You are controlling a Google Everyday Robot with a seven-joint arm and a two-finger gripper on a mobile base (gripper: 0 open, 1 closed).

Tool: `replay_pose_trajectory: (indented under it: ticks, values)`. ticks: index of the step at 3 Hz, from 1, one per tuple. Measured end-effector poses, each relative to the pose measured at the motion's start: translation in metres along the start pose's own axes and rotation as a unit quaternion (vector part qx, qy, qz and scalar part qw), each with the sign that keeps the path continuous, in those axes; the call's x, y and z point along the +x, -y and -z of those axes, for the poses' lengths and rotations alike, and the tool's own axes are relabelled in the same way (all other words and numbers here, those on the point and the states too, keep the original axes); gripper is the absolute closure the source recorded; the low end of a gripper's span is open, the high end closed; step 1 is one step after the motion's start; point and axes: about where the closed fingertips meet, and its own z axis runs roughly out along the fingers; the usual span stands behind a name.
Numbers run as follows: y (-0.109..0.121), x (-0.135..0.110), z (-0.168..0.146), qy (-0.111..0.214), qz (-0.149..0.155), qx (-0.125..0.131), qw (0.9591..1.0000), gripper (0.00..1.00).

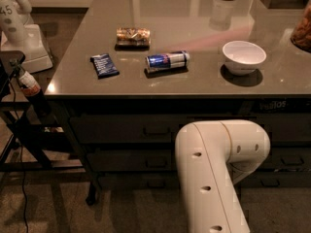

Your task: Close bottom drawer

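The bottom drawer (131,181) is the lowest of three dark drawers under the grey table (160,89), and its front looks about level with the drawers above. The middle drawer (136,160) and the top drawer (126,129) sit above it. My white arm (218,169) rises from the lower edge and bends in front of the drawer stack, covering its right part. My gripper is hidden behind this arm, so it does not show.
On the table lie a blue packet (104,65), a snack bar (132,35), a blue can on its side (166,60) and a white bowl (244,56). A black stand (29,130) with a bottle (29,84) is left of the drawers.
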Motion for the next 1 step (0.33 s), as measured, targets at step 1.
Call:
replay_pose_trajectory:
  ticks: [1]
  values:
    - [-0.0009, 0.0175, 0.0045, -0.015, 0.000, 0.000, 0.9999, 0.82]
